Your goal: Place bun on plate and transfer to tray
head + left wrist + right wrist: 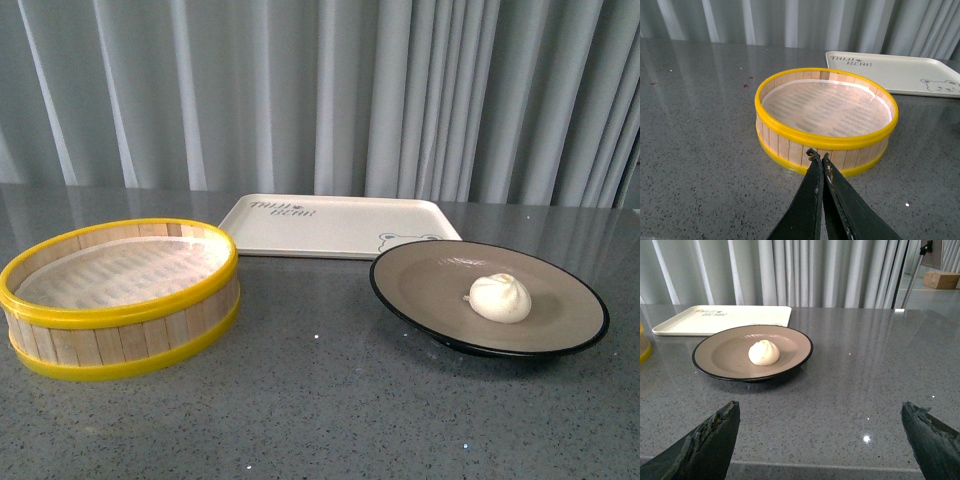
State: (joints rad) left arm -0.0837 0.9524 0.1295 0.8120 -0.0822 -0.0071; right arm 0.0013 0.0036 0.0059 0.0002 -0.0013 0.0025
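The cream-white bun (500, 297) lies on the grey-brown plate (430, 285) with a black rim, at the right of the grey table. The cream tray (330, 225) with a bear drawing lies behind the plate, flat and bare. Neither arm shows in the front view. In the right wrist view my right gripper (820, 410) is open and empty, set back from the plate (725, 355) and the bun (764, 352); the tray (720, 319) lies beyond. In the left wrist view my left gripper (818, 155) is shut and empty, just in front of the steamer.
A round wooden steamer (120, 295) with yellow rims stands at the left, with only a white liner inside; it fills the left wrist view (826, 120). The tray's end (900, 72) shows behind it. Grey curtains hang behind the table. A stand and a box (940, 279) are at the far right.
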